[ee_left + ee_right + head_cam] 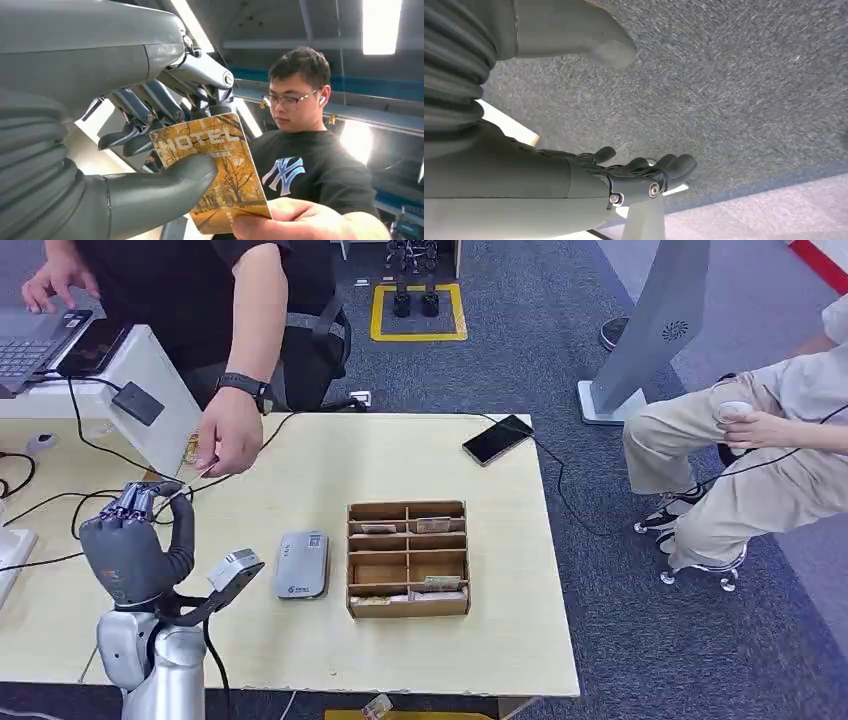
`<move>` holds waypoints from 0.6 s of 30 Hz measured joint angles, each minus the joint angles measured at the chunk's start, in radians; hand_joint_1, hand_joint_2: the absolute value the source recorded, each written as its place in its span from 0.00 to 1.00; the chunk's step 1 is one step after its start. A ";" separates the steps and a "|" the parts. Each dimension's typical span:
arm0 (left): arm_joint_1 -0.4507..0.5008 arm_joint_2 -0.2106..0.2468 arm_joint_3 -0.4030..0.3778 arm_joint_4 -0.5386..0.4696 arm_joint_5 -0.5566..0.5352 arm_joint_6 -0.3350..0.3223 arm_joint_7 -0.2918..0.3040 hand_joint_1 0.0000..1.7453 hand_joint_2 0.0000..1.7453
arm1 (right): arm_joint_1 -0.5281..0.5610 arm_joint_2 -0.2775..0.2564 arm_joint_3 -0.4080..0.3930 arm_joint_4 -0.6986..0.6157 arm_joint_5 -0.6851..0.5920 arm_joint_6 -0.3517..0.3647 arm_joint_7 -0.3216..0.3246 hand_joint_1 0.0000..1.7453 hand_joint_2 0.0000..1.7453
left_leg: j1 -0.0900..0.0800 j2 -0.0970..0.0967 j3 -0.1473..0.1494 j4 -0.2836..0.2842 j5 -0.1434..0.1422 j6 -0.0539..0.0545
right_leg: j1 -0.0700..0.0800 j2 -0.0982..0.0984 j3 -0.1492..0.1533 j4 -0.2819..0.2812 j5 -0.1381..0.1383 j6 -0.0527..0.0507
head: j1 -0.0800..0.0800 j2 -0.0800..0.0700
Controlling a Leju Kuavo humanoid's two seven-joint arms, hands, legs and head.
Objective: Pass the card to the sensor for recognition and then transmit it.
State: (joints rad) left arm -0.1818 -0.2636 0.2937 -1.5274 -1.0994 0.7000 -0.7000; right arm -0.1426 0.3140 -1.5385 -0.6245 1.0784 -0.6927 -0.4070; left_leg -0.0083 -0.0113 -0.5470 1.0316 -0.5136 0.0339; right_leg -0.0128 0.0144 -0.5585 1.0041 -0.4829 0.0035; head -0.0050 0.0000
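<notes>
Grey carpet surrounds a pale wooden table (330, 465) seen from above. On the table, a grey card reader (302, 564) lies flat just left of a brown cardboard organizer box (407, 558) divided into compartments, several holding cards. A black phone (498, 439) with a cable rests near the table's far right edge. At the far left, a laptop (30, 342) sits on a raised white stand (150, 370).

The robot's left hand (135, 545) is raised over the left part of the table, between the reader and the stand. In its wrist view, this hand pinches a yellow motel card (212, 172), printed with autumn trees and the word "MOTEL", between its thick grey thumb (165, 187) and the darker fingers (150, 107) behind it. A person's hand (295, 220) touches the card's other end; from above, that person's hand (230, 435) reaches down just beyond the robot's fingers. The person wears a black T-shirt and a dark wristband.

The robot's right hand (624, 175) hangs over the carpet, holding nothing, fingers loosely curled and apart from the thumb.

A second person in beige trousers (740, 470) sits to the right of the table.
</notes>
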 joint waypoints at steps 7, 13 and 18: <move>0.010 -0.001 0.050 0.018 -0.032 0.000 0.000 1.00 1.00 | 0.000 0.000 0.000 0.000 -0.010 0.000 0.004 0.00 1.00 | 0.000 0.000 0.000 0.000 0.000 0.000 | 0.000 0.000 0.000 0.000 0.000 0.000 | 0.000 0.000; 0.013 0.000 0.068 0.047 -0.053 0.000 0.008 1.00 1.00 | 0.000 0.000 0.000 0.000 -0.018 0.000 -0.001 0.00 1.00 | 0.000 0.000 0.000 0.000 0.000 0.000 | 0.000 0.000 0.000 0.000 0.000 0.000 | 0.000 0.000; 0.020 0.000 0.094 0.090 -0.082 0.000 0.002 1.00 1.00 | 0.000 0.000 0.000 0.000 -0.018 0.000 0.004 0.00 1.00 | 0.000 0.000 0.000 0.000 0.000 0.000 | 0.000 0.000 0.000 0.000 0.000 0.000 | 0.000 0.000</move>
State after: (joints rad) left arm -0.1614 -0.2636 0.3880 -1.4370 -1.1818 0.7000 -0.6985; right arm -0.1426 0.3140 -1.5389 -0.6245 1.0605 -0.6924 -0.4032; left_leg -0.0084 -0.0113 -0.5471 1.0316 -0.5137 0.0339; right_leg -0.0128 0.0144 -0.5585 1.0041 -0.4829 0.0036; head -0.0050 0.0000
